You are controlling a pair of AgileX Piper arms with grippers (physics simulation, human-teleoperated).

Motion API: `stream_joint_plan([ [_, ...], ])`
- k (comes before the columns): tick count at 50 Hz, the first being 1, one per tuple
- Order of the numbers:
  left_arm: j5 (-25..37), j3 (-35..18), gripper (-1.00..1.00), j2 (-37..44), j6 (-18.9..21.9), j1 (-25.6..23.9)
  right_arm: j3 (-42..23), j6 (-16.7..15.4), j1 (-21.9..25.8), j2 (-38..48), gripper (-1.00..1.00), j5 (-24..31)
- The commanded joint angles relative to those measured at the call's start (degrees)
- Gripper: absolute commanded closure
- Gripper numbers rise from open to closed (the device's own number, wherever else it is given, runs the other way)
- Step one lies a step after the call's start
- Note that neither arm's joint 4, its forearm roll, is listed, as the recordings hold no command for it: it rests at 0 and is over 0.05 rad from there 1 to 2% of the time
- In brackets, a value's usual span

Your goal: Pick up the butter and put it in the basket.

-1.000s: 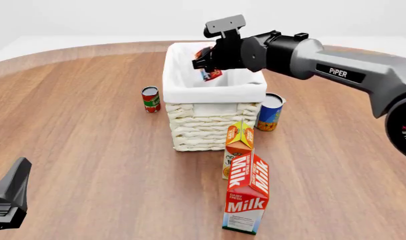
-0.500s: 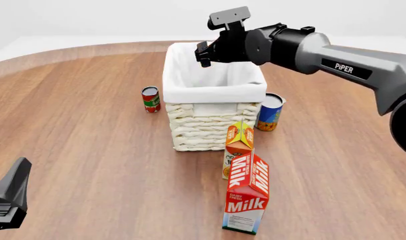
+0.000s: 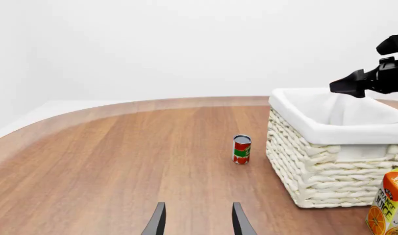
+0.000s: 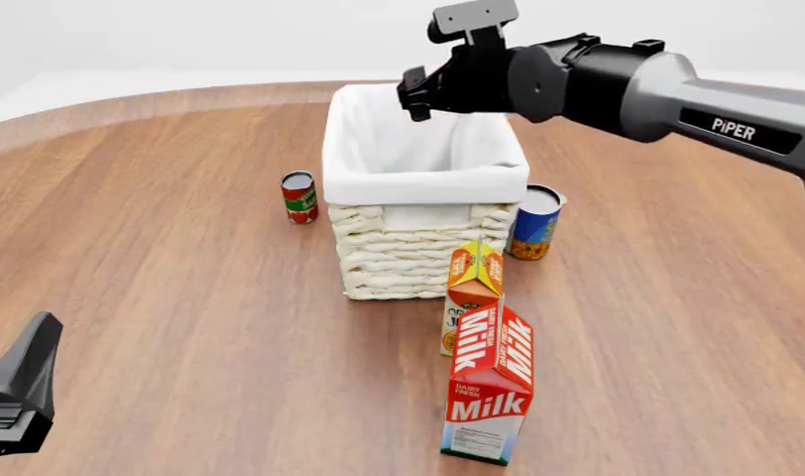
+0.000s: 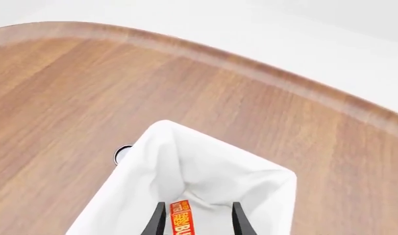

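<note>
The butter (image 5: 181, 220) shows only in the right wrist view, as a narrow red-orange strip lying down inside the white-lined basket (image 5: 186, 166), between my fingers but well below them. From the front, the basket (image 4: 422, 183) hides it behind its wall. My right gripper (image 4: 416, 94) hangs open above the basket's far rim, with nothing held. The left gripper (image 4: 13, 397) rests at the near left edge of the table, far from the basket (image 3: 316, 132). Its fingers stand apart around bare wood, so the left gripper (image 3: 195, 225) is open.
A red tomato can (image 4: 298, 196) stands left of the basket and a blue-and-orange can (image 4: 536, 223) right of it. An orange juice carton (image 4: 474, 283) and a tall milk carton (image 4: 490, 397) stand in front of the basket.
The butter left my right gripper and dropped into the basket. The right gripper then rose and drifted slightly right above the far rim. The left arm stayed still.
</note>
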Motion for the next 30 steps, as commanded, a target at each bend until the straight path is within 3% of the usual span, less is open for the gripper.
stream_joint_plan([
  [1,0.0,0.0,-1.0,0.0,0.0,0.0,4.5,1.1,0.4,-4.4,-1.0,-2.1],
  [19,0.0,0.0,-1.0,0.0,0.0,0.0,9.7,3.5,1.7,-13.9,-1.0,-4.2],
  [30,0.0,0.0,-1.0,0.0,0.0,0.0,17.4,6.9,5.0,-26.5,-1.0,-8.2],
])
